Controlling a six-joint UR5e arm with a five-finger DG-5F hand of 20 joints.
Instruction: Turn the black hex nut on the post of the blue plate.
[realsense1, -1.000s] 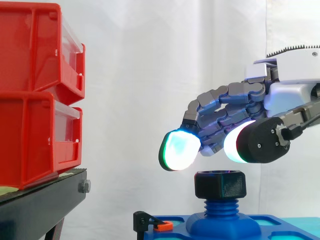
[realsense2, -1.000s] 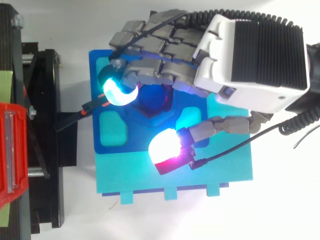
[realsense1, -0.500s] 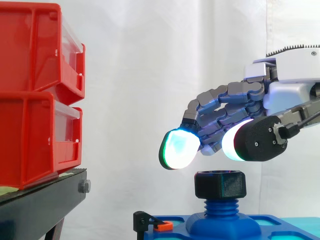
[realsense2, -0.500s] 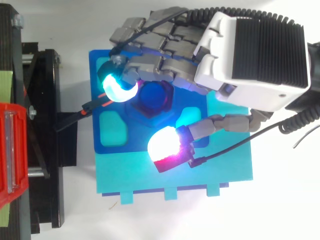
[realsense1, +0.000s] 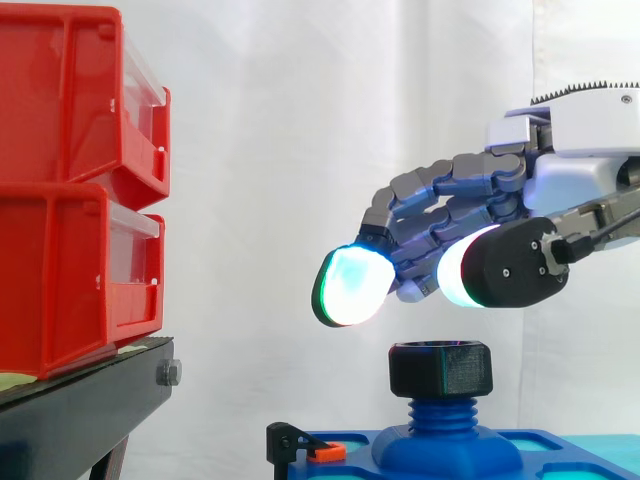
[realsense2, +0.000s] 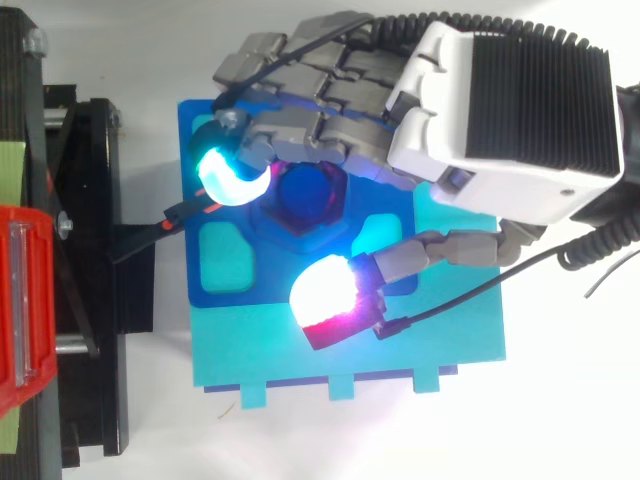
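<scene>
Two red bins (realsense1: 80, 190) sit stacked on the black stand (realsense1: 90, 400), with a pale green strip (realsense1: 10, 380) under the lower one. A bolt head (realsense1: 169, 373) shows on the stand's end. Lower and to its right is a small black clip with an orange tab (realsense1: 300, 445). A white curtain (realsense1: 300, 120) hangs behind the stand.

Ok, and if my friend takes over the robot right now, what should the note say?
Hand: open, fingers loosely curved, thumb apart from them, holding nothing. It hangs just above the nut, with a clear gap, not touching.
Things: the black nut sits at the top of the threaded post, which stands on the blue plate.
Done: the hand is lined up over the nut.
Left: probably lower the hand, close on the nut and turn it.
</scene>
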